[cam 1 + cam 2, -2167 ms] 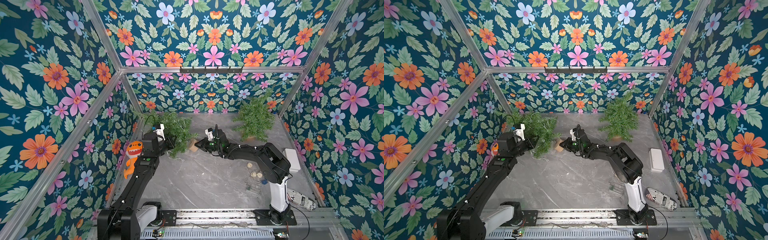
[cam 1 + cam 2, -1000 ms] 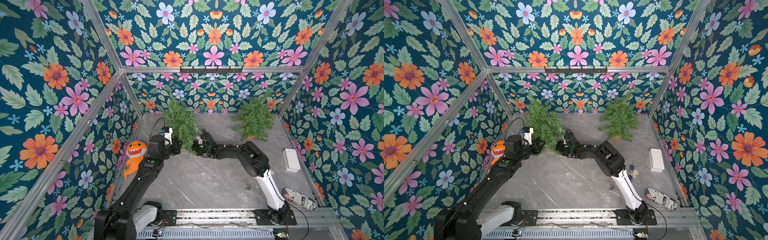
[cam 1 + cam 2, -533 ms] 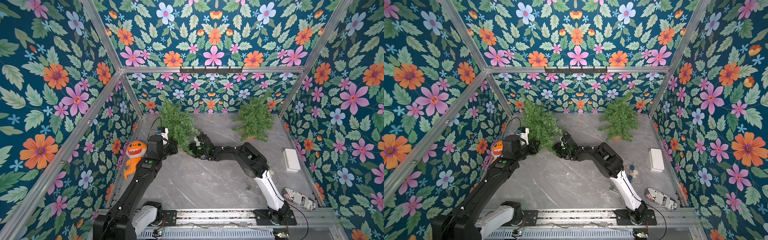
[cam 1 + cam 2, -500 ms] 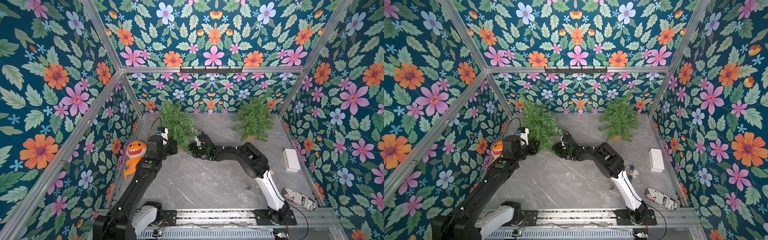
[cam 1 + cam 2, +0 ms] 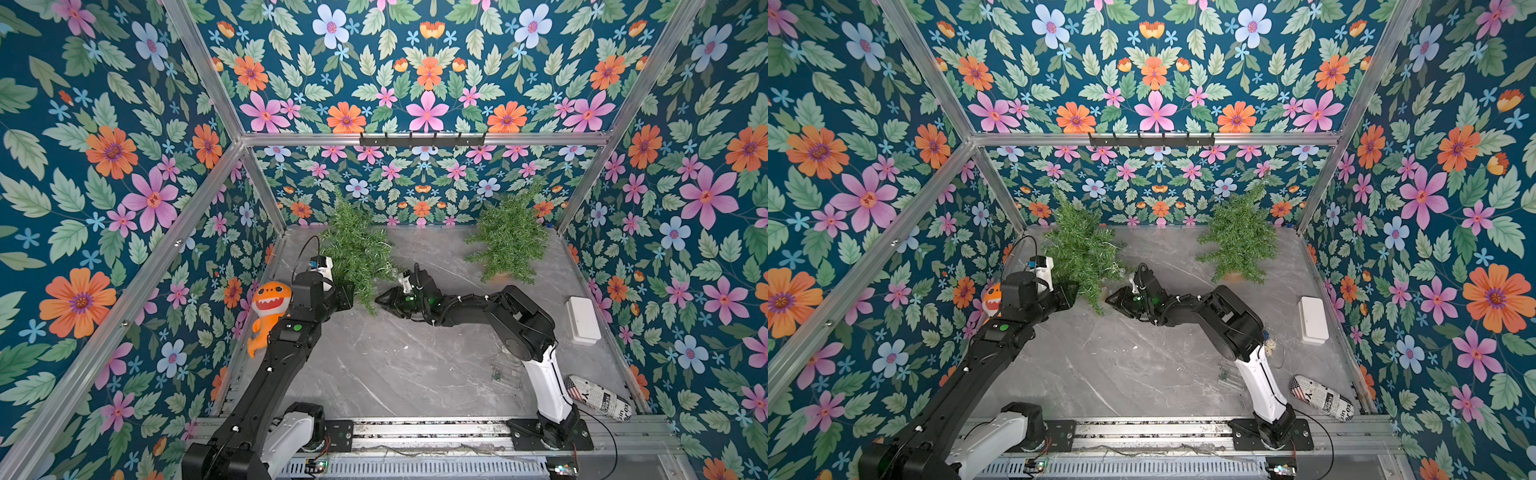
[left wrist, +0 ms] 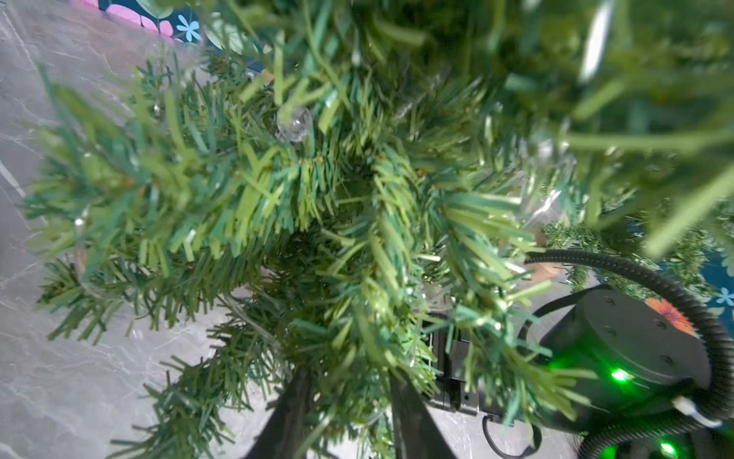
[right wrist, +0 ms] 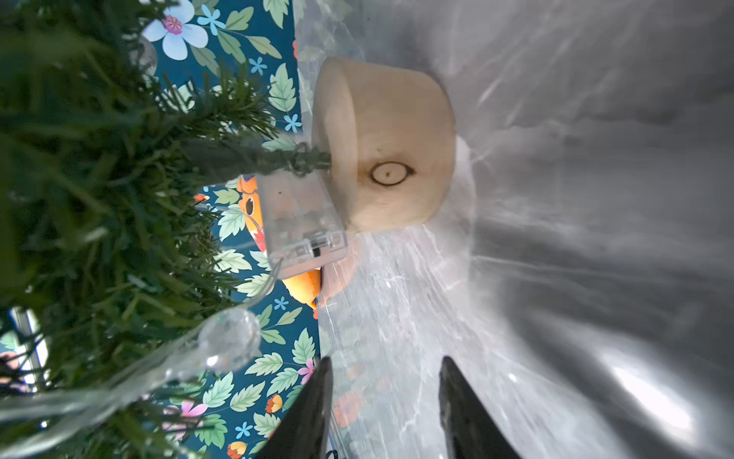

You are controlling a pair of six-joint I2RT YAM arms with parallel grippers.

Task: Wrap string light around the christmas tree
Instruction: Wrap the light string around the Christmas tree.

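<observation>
The christmas tree (image 5: 357, 249) stands upright at the back left on a pale wooden base (image 7: 385, 143). The string light shows as clear bulbs among its branches (image 6: 294, 123) (image 7: 230, 339), with a clear battery box (image 7: 302, 222) beside the base. My left gripper (image 5: 350, 293) (image 6: 349, 373) is pushed into the lower branches, its jaws apart with needles between them. My right gripper (image 5: 377, 299) (image 7: 386, 359) hangs low just right of the base, open and holding nothing.
A second green tree (image 5: 509, 241) stands at the back right. An orange plush toy (image 5: 268, 307) leans on the left wall. A white box (image 5: 582, 320), a newspaper-print roll (image 5: 598, 399) and a small clear plastic piece (image 5: 505, 372) lie on the right.
The tree, tipped over at first, now stands upright. In the last second my left jaws opened off the branch and my right gripper shifted slightly left.
</observation>
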